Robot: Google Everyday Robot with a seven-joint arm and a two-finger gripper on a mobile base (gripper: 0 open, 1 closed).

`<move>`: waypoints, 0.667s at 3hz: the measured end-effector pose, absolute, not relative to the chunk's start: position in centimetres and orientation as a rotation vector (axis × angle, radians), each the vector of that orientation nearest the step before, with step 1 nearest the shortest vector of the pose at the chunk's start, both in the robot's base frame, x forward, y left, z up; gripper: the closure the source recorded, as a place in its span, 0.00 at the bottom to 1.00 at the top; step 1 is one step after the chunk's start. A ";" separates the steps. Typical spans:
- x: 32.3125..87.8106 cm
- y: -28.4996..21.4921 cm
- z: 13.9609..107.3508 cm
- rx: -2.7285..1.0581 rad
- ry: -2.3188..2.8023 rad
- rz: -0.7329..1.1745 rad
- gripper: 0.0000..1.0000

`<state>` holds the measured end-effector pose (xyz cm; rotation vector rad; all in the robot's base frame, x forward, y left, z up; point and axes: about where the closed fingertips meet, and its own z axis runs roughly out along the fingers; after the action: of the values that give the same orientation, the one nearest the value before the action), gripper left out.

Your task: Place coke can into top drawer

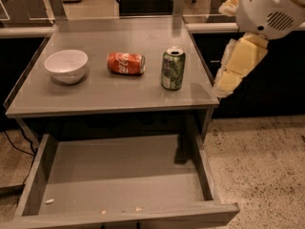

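- Presently, the coke can [126, 63] lies on its side on the table [105, 97], lettering facing up and one silver end turned towards the right.
- It sits at mid-table, between a white bowl [66, 66] on the left and a green can [172, 68] on the right, touching neither.
- Green can: upright, silver top showing, near the table's right edge.
- White bowl: upright, mouth up, near the left edge.
- Top drawer [119, 175]: pulled out below the table top, directly in front of the coke can's position. Its floor carries only a few pale specks near the front panel.
- My gripper [228, 82]: hanging in the air just off the table's right edge, level with the green can, well apart from the coke can. It touches nothing and holds nothing. It is spread wide open.
- My white arm housing [271, 8] sits above it at upper right.
- Speckled floor [267, 166] lies beneath the arm.
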<state>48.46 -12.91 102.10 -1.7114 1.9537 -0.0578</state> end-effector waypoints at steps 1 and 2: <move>48.5 -12.8 102.4 -1.703 1.948 -0.062 0.00; 48.3 -13.0 102.9 -1.691 1.955 -0.086 0.00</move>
<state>48.28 -12.96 102.86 -1.6905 1.9551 -0.0858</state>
